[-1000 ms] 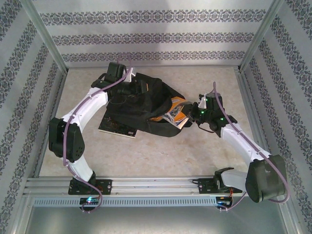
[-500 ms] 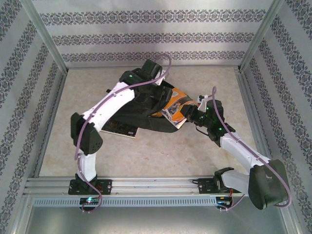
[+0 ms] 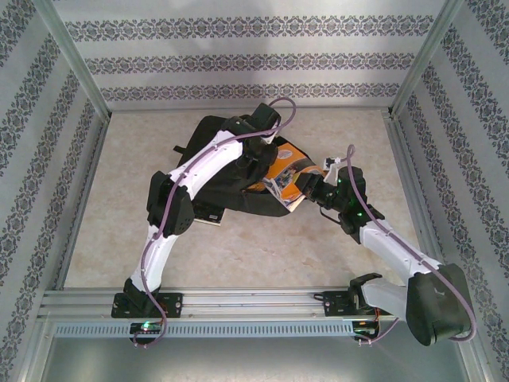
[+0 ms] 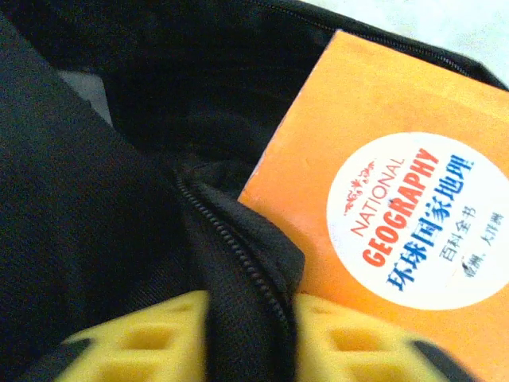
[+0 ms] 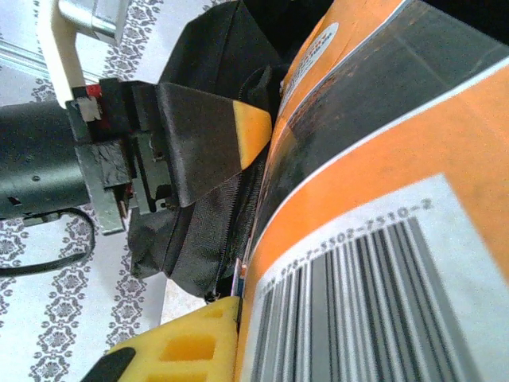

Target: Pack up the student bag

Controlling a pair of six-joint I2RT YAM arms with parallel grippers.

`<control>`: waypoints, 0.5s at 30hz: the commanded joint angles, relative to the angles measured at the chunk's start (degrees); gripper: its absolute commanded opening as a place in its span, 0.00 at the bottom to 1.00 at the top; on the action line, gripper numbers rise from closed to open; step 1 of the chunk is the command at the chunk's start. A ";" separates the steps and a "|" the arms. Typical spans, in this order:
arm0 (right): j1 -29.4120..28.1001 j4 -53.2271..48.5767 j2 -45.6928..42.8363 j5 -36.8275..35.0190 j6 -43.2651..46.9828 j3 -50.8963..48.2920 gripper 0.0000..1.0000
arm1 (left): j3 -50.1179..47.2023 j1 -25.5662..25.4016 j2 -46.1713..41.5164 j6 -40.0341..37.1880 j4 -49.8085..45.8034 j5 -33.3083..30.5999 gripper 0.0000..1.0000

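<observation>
- The student bag [image 3: 242,191] – black, soft, slumped – lies on the pale worktop [image 3: 238,263] a little toward 12 o'clock from the middle.
- The left arm reaches across the bag from 7 o'clock, and the left claw [image 3: 266,155] sits over the bag's 2 o'clock side, at its opening.
- From the left wrist, the left claw [image 4: 250,342] is pinched shut on the bag [image 4: 95,207]. A fold of black fabric with a zipper running along it stands between the two yellow pads [image 4: 135,346].
- Just at 2 o'clock from that pinched fold lies an orange book [image 4: 382,143] with a round white "National Geography" label. Its upper edge is inside the dark mouth of the bag.
- The right claw [image 3: 312,189] is at 3 o'clock of the bag, touching the book [image 3: 288,179] where it sticks out of the opening – closed on the book's outer end.
- From the right wrist, one yellow pad [image 5: 179,350] presses against the book's barcode cover [image 5: 382,199]; the bag [image 5: 207,223] lies just beyond, with the left claw [image 5: 238,143] gripping its fabric at 10 o'clock.
- A flat dark thing [image 3: 205,215] pokes out from under the bag at 7 o'clock; I cannot tell what it is.
</observation>
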State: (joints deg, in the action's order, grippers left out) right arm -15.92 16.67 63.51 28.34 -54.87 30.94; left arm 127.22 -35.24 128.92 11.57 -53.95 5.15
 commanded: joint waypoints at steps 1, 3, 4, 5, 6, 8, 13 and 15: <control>-0.52 6.58 -2.65 -0.39 2.46 0.60 0.00 | 0.97 -0.17 0.33 0.46 -2.39 3.09 0.04; -0.44 2.02 -3.70 -1.73 4.27 1.44 0.00 | -1.37 0.29 -2.08 2.34 0.13 7.39 0.00; -0.51 -0.70 -4.88 -3.19 5.19 1.66 0.00 | -3.40 0.50 -4.21 3.50 2.33 9.51 0.00; -0.51 -3.32 -6.27 -4.94 5.93 1.61 0.00 | -5.75 0.61 -6.60 4.57 4.64 10.54 0.00; -0.45 -5.41 -7.72 -6.50 6.45 1.58 0.00 | -7.65 0.62 -8.79 5.14 6.42 10.75 0.00; -0.34 -8.74 -10.94 -9.18 7.34 1.16 0.00 | -11.47 0.62 -13.79 6.15 9.52 10.74 0.00; -0.24 -17.62 -17.33 -14.82 9.58 1.84 0.00 | -23.77 0.64 -26.89 7.73 18.34 9.98 0.00; -0.24 -19.33 -18.55 -16.01 9.72 1.76 0.00 | -30.24 0.66 -32.30 8.36 22.58 9.59 0.00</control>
State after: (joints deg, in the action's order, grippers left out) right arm -16.03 -0.05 46.22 19.51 -47.79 31.00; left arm 101.65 -34.74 105.10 17.26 -38.96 13.21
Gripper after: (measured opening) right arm 0.129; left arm 0.060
